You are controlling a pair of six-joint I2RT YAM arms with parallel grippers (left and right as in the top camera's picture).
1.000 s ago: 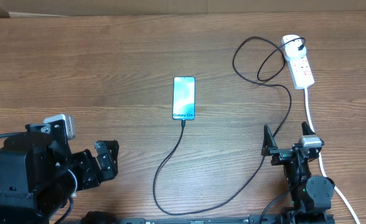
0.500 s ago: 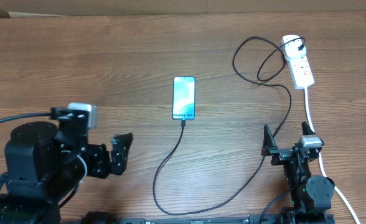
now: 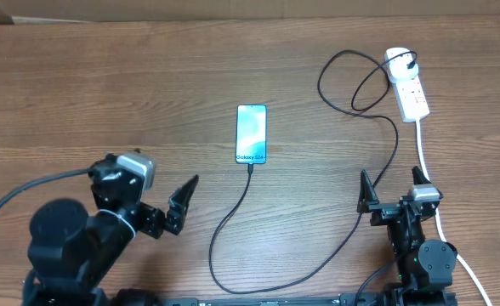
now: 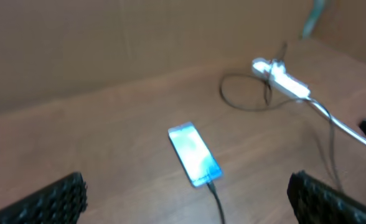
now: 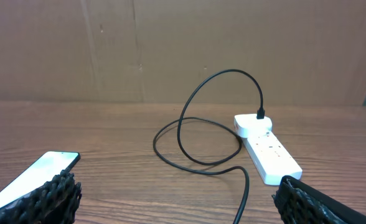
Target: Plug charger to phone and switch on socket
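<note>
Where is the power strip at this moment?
Overhead, the power strip lies far right, beyond the right pincer, with the black cable plugged into its far end.

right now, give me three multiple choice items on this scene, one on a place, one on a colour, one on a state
1. Where does the socket lie in the overhead view? A. far right of the table B. centre C. near left
2. What colour is the charger cable? A. white B. black C. red
3. How do the fingers of the right gripper stand? A. shut on the cable B. shut on the socket C. open, holding nothing

1 A: the white strip lies by the far right edge.
2 B: the thin line leaving the socket is black.
3 C: both fingers stand apart, nothing between.
</note>
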